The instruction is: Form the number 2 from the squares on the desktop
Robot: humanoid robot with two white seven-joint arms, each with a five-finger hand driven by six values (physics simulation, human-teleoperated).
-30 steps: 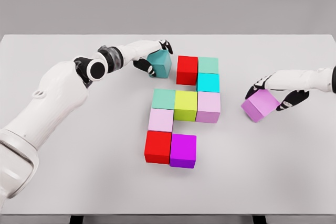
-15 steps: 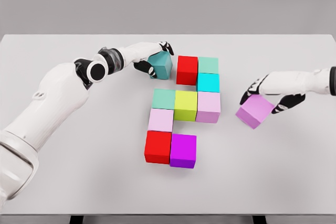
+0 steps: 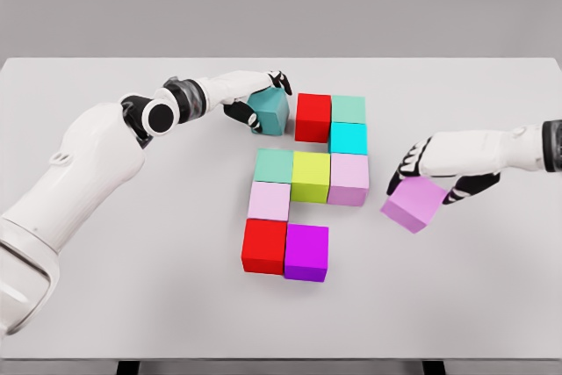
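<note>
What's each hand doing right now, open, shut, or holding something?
Left hand: shut on the teal cube.
Right hand: shut on the pink cube.

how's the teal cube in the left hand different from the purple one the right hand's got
The teal cube is dark blue-green; the light purple cube is pale violet. The teal cube sits square, just beside the red cube at the figure's top row, while the light purple cube is turned at an angle, apart from the others. Both are similar-sized cubes, each gripped: one by the left hand, one by the right hand.
</note>
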